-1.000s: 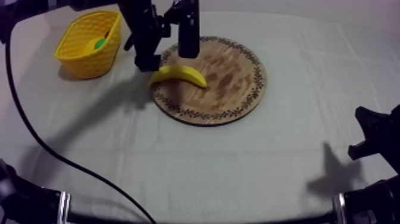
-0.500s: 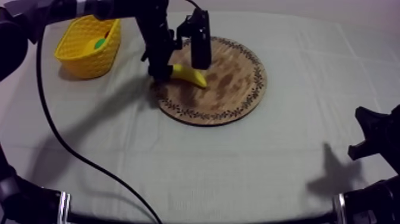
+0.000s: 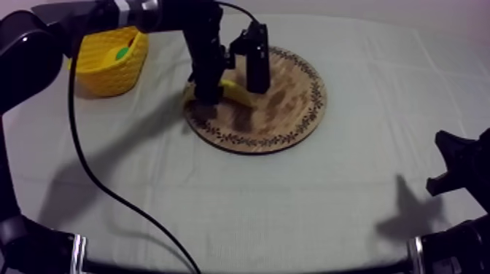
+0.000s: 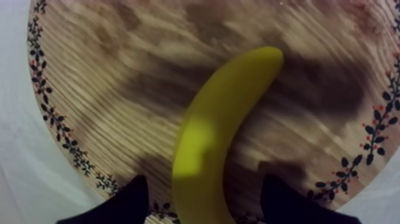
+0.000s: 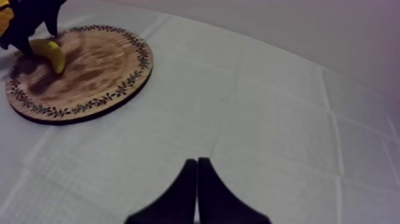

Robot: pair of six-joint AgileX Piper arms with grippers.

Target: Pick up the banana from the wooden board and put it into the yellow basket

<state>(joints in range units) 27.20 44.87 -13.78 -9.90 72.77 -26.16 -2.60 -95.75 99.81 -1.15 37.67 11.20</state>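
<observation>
Overhead, my left gripper [image 3: 209, 90] reaches in from the upper left and is down on the left side of the wooden board [image 3: 292, 109], right at the banana [image 3: 236, 93], whose yellow end shows beside the black fingers. The yellow basket [image 3: 102, 69] stands on the cloth to the board's left, apart from it, and my right gripper [image 3: 453, 166] sits low at the table's right side. From the left wrist, the banana [image 4: 220, 119] lies flat on the board [image 4: 101, 89] and the two fingers [image 4: 128, 205] stand spread, one at each side of its near end, with a gap showing at each side — not clamped on it. From the right wrist, that arm's own fingers [image 5: 189, 190] lie pressed together as a narrow wedge over bare cloth, holding nothing; farther off, the left gripper [image 5: 27, 18] is at the banana [image 5: 52, 55] on the board [image 5: 89, 74].
</observation>
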